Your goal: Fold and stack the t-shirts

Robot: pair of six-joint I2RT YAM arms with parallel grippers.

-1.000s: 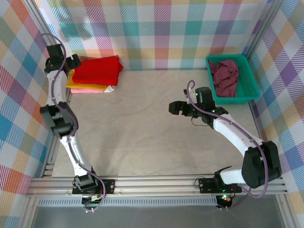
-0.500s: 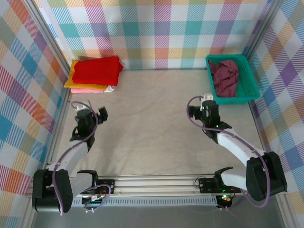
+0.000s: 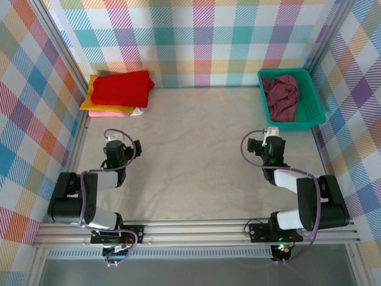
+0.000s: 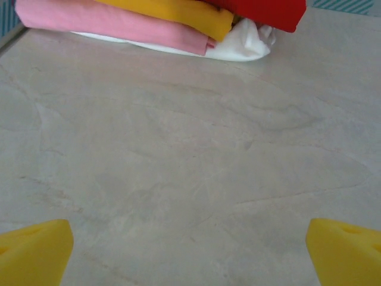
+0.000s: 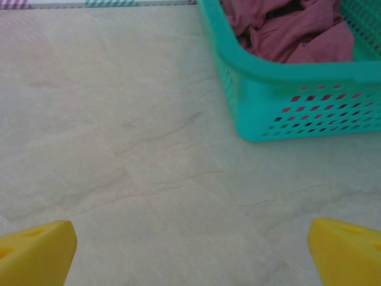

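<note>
Shirts (image 3: 119, 92): pulling away from four stacked far left, leaving maroon one (image 3: 283, 95), seemingly unfolded, in basket (image 5: 280, 113); holding left tool (image 4: 190, 253) and right tool (image 5: 190, 253) wide open, empty.

Folded, stacked far left: red t-shirt (image 3: 122, 88) atop yellow (image 4: 172, 12), pink (image 4: 107, 25), white (image 4: 244, 43). Maroon t-shirt (image 3: 282, 96) crumpled in basket (image 5: 268, 68).

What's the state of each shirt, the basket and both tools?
red t-shirt: folded, top of stack
mustard yellow t-shirt: folded, second
pink t-shirt: folded, third
white t-shirt: folded, bottom
teal mesh basket: upright
dark maroon t-shirt: crumpled in basket
left tool: open, empty
right tool: open, empty
</note>
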